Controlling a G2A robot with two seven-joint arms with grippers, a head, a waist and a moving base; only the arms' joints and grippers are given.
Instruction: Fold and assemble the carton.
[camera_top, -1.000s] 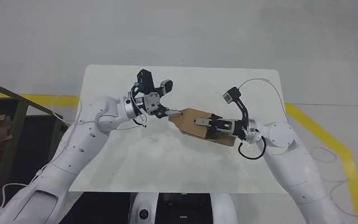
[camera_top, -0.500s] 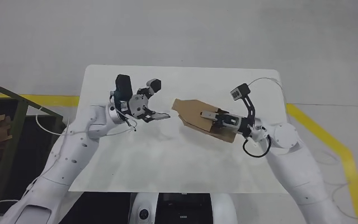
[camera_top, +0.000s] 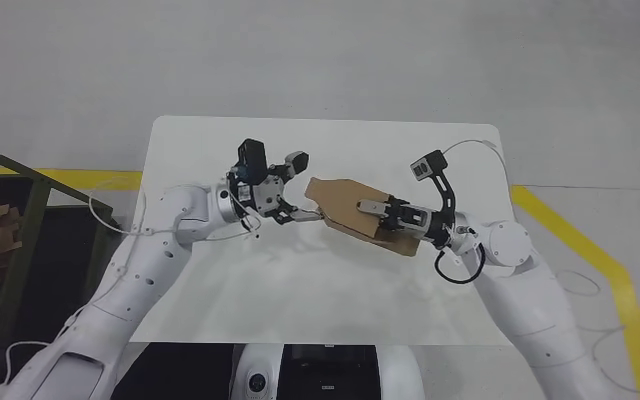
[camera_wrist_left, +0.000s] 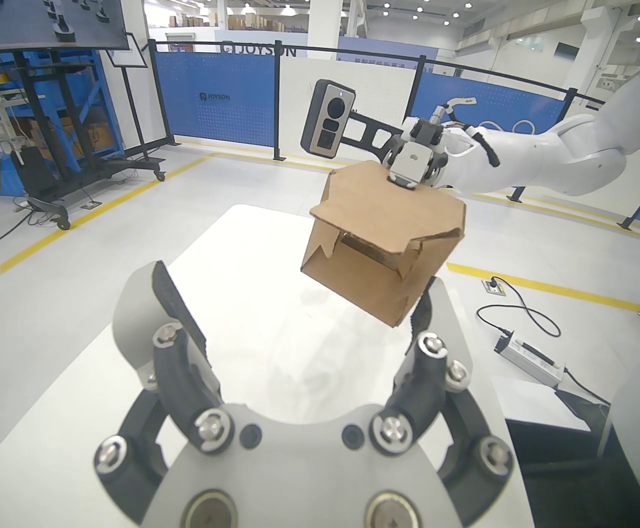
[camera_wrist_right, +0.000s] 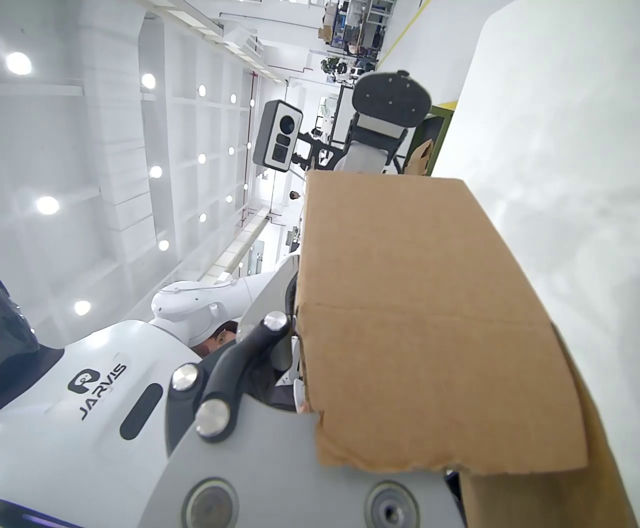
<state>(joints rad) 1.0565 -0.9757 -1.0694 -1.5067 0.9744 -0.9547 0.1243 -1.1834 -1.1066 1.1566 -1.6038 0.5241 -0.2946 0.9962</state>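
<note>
The left claw (camera_wrist_left: 295, 300) gapes wide and empty, one finger (camera_wrist_left: 442, 325) just beside the lower corner of the box (camera_wrist_left: 385, 250). The right claw (camera_wrist_left: 407, 175) pinches the box above the table (camera_wrist_left: 250, 320). Beyond stand a power brick (camera_wrist_left: 530, 357) and a blue fence (camera_wrist_left: 215, 100).
</note>
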